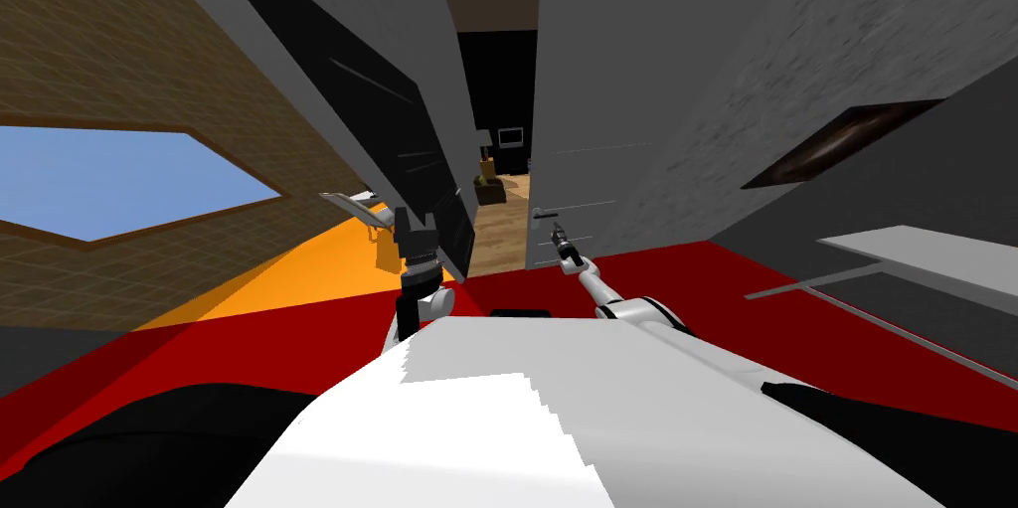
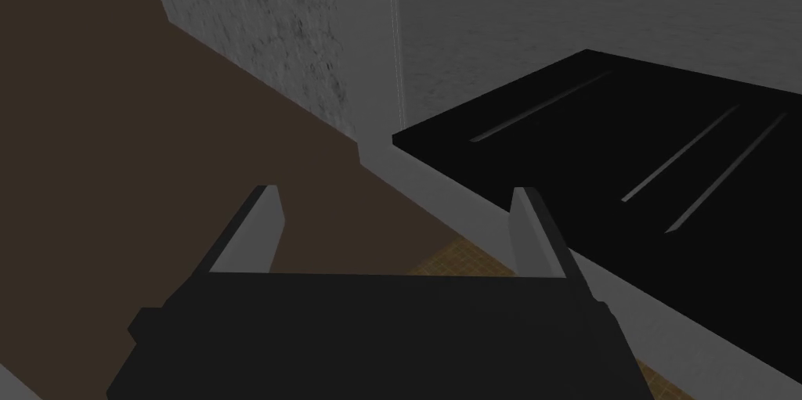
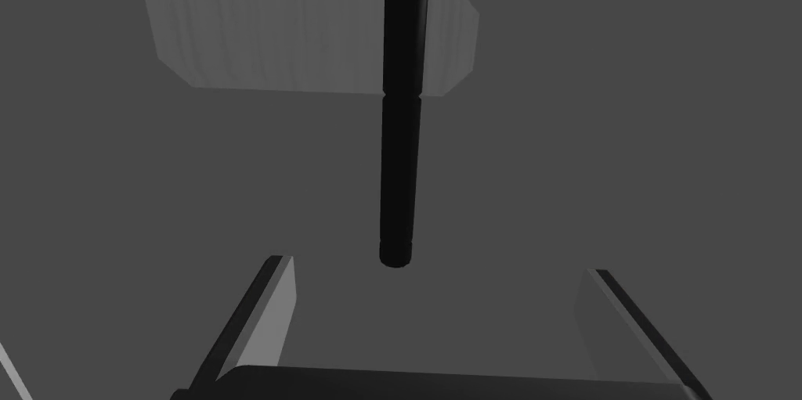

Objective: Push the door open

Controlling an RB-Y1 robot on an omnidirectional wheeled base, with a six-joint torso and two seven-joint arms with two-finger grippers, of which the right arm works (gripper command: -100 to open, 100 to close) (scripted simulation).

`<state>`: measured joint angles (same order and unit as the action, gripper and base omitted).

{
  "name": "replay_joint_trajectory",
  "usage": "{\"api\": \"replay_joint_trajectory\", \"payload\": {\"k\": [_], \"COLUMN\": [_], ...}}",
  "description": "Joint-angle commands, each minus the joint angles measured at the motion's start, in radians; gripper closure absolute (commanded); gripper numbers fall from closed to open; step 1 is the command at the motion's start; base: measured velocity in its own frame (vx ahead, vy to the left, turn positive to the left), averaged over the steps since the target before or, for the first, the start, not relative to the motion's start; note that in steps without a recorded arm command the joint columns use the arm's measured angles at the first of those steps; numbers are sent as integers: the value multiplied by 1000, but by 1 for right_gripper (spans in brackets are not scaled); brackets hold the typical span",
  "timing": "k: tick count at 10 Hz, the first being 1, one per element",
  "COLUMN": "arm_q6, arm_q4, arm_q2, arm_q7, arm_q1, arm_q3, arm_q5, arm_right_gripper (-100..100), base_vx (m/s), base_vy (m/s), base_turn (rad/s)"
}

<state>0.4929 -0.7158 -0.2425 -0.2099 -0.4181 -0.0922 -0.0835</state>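
Observation:
A grey door (image 1: 596, 124) stands ajar straight ahead, with a narrow gap (image 1: 500, 219) at its left edge showing a wood floor beyond. Its dark lever handle (image 1: 544, 215) sits low on the door near that edge. My right gripper (image 1: 559, 233) is stretched out just short of the handle. In the right wrist view the dark lever (image 3: 402, 129) on a pale plate (image 3: 258, 35) lies just ahead of the open right gripper (image 3: 438, 297), with nothing between the fingers (image 3: 270, 317). My left gripper (image 1: 418, 220) is raised at the left and stands open (image 2: 395, 223).
A black panel (image 1: 398, 124) with a grey frame leans along the left of the gap, close to my left hand; it also appears as a black panel (image 2: 666, 160) past the left fingers. Red floor (image 1: 716, 268) lies underfoot, orange floor (image 1: 298, 268) to the left. A pale shelf (image 1: 925, 254) juts out at right.

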Motion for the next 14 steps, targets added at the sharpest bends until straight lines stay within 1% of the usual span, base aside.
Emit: {"api": "replay_joint_trajectory", "payload": {"k": [1, 3, 4, 5, 12, 13, 14], "arm_q6": [1, 3, 4, 7, 13, 11, 11], "arm_q4": [31, 65, 59, 64, 74, 71, 71], "arm_q2": [-5, -9, -8, -7, -5, -5, -5], "arm_q7": [-7, -13, -12, -10, 0, -1, -1], "arm_q1": [-18, -38, -34, -36, -36, -34, -34], "arm_q3": [-3, -5, -5, -1, 15, 14, 14], "arm_q5": [-3, -5, -4, -5, -10, -9, -9], "arm_right_gripper": [-100, -100, -100, -100, -100, -100, 100], "base_vx": [-5, -5, 2, 119, 203, 89, -11], "base_vy": [-84, -100, -39, -3, 9, -4, 1], "base_turn": [149, 141, 18, 21, 27, 5, -3]}}
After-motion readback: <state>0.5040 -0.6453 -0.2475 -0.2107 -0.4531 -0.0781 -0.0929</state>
